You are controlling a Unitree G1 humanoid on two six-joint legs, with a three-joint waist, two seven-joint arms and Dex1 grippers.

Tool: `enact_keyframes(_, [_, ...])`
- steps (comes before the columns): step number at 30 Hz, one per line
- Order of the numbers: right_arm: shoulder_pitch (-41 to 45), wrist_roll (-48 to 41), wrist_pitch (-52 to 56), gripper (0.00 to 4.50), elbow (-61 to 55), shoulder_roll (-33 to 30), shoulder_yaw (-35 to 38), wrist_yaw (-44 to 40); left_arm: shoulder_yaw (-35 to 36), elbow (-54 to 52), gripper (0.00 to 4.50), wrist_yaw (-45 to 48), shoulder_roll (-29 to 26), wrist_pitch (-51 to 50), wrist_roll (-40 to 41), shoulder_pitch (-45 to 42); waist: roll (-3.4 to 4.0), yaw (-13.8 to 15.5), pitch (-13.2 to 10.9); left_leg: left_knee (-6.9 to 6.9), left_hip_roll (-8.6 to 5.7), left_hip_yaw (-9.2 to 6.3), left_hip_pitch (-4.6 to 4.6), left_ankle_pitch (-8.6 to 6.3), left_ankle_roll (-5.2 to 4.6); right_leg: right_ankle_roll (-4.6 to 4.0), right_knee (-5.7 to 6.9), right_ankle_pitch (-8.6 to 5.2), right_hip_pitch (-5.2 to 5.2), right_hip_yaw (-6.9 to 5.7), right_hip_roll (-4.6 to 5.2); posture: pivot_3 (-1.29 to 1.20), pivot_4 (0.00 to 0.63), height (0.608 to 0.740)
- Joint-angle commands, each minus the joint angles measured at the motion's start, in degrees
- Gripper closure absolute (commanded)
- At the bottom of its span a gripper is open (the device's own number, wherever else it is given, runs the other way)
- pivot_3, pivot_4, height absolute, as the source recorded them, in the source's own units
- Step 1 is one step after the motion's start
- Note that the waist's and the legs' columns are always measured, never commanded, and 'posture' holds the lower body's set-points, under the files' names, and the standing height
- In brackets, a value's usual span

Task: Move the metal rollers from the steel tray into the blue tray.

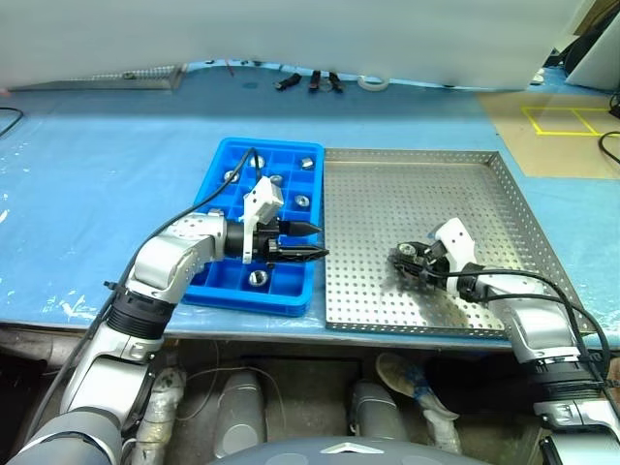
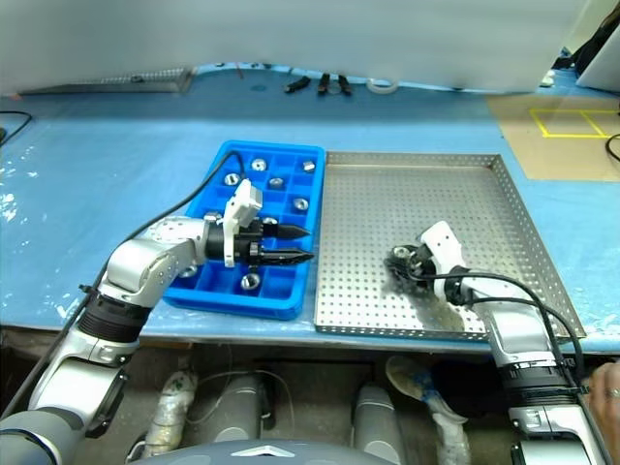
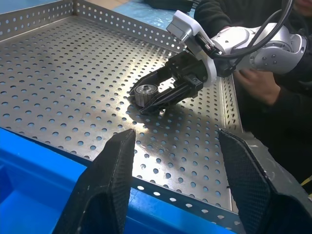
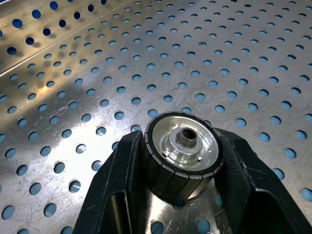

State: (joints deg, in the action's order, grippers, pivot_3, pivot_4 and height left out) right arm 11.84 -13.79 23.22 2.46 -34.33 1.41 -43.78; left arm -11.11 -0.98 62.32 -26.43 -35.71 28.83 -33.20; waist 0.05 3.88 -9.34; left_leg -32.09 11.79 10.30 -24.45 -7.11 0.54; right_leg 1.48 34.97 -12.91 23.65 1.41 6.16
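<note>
The steel tray lies to the right of the blue tray. My right gripper is low over the steel tray's near half, shut on one metal roller that sits on the perforated floor with a finger pressed against each side. The left wrist view shows the same roller between those fingers. My left gripper hovers over the blue tray's right edge, pointing right, open and empty. Several rollers lie in the blue tray's compartments.
Small dark tools and a white tape roll lie at the table's far edge. A person's hand shows behind my right arm, beyond the steel tray's rim. Yellow table markings are at the far right.
</note>
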Motion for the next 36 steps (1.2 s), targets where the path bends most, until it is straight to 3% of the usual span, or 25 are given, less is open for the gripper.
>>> enact_keyframes(1, [0.6,-0.67,-0.97,2.74,-1.52,0.07,0.35,-0.93,2.02,-2.04,1.67,0.38,-0.9,-0.31,1.13,0.04,0.0,0.0,0.0,0.0,0.0,0.0,0.0,0.0,0.0,0.0,0.0,0.0,0.0,0.0,0.0,-0.1,0.15,0.74])
enact_keyframes(7, [1.56,-2.29,1.61,2.74,-6.19,-0.19,-0.07,-2.74,4.06,-3.2,1.67,-0.08,-3.15,-0.86,1.65,1.65,0.0,-0.05,0.0,0.05,0.01,0.0,0.0,0.0,0.0,0.0,-0.04,0.0,0.01,0.0,0.0,-0.08,0.15,0.74])
enact_keyframes(14, [10.86,-5.46,6.62,2.74,-12.83,3.19,-5.23,-5.75,10.35,-6.68,1.67,-3.17,-6.93,-1.87,3.15,5.63,0.01,-0.62,-0.01,0.18,0.03,0.0,0.02,0.05,0.09,0.0,0.04,0.0,0.16,0.01,-0.03,0.01,0.15,0.74])
enact_keyframes(23, [19.9,-3.79,4.13,2.74,-6.67,7.17,-14.5,-12.76,16.99,-18.29,1.67,-10.93,-8.97,-5.14,5.61,17.5,0.0,2.12,-0.02,0.41,0.04,-0.15,-0.52,0.1,0.16,-0.02,-0.12,-0.01,0.49,-0.33,-0.01,0.19,0.15,0.74])
enact_keyframes(36, [23.19,0.03,0.77,2.74,0.08,9.77,-17.55,-15.08,19.56,-24.46,1.67,-16.14,-9.05,-6.35,8.51,23.86,-0.01,4.83,-0.02,0.39,0.06,-0.32,-0.6,0.21,0.34,-0.02,-0.06,-0.01,0.48,-0.53,-0.01,0.26,0.15,0.74])
